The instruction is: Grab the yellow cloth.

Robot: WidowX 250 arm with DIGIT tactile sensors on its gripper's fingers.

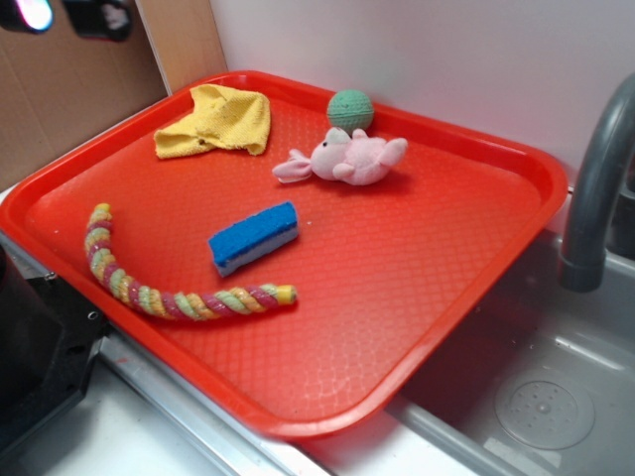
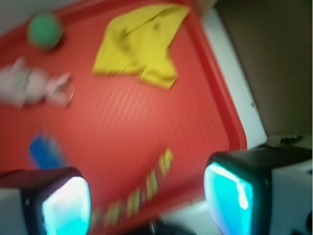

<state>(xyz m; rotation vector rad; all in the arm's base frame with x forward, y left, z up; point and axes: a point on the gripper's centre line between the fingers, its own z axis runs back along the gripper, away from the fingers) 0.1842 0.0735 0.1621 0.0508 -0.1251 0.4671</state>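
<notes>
The yellow cloth (image 1: 218, 121) lies crumpled in the far left corner of the red tray (image 1: 397, 258). In the blurred wrist view the cloth (image 2: 142, 46) sits at the top, well ahead of my gripper (image 2: 149, 200). The gripper is open, its two cyan-lit fingertips (image 2: 66, 203) wide apart with nothing between them. Below the gap I see the tray's near left edge and one end of the rope. In the exterior view the gripper (image 1: 64, 15) hangs high at the top left, cut off by the frame, up and to the left of the cloth.
On the tray also lie a braided yellow, pink and green rope (image 1: 159, 293), a blue sponge (image 1: 253, 236), a pink plush toy (image 1: 352, 157) and a green ball (image 1: 350, 109). A grey faucet (image 1: 595, 178) and sink (image 1: 546, 397) stand at the right. A cardboard wall (image 1: 69, 99) rises at the left.
</notes>
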